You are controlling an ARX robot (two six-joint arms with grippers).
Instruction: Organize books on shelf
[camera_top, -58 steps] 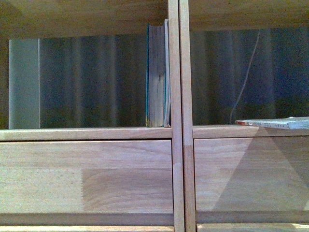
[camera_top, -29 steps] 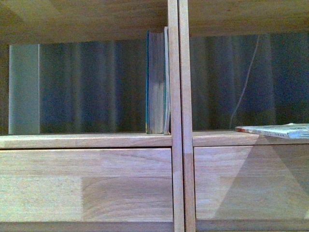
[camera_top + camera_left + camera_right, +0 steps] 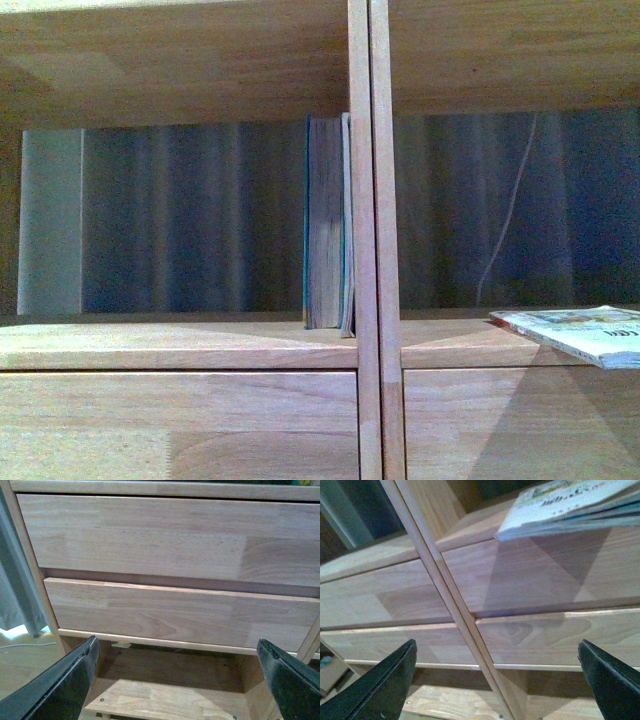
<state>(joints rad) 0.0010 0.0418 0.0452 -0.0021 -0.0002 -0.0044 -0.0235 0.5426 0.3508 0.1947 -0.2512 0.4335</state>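
Teal book [image 3: 325, 225] stands upright against the divider [image 3: 370, 250]; the white paperback [image 3: 575, 333] lies flat, overhanging. Pickup step, likely. Left gripper [image 3: 177, 645] and right gripper [image 3: 496, 646] gape empty below; the right must rise to it.

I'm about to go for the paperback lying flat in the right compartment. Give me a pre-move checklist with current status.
1. The right gripper: jaws open, nothing held: ok.
2. The left gripper: jaws open, nothing held, facing the drawer fronts: ok.
3. The white paperback lies flat, its edge overhanging the shelf: ok for a grasp.
4. Right gripper level with the paperback: not ok, it appears lower, in front of the drawers.
5. The teal book stands upright against the double divider: ok.
6. How far the paperback extends to the right: cannot tell, the frame cuts it off.
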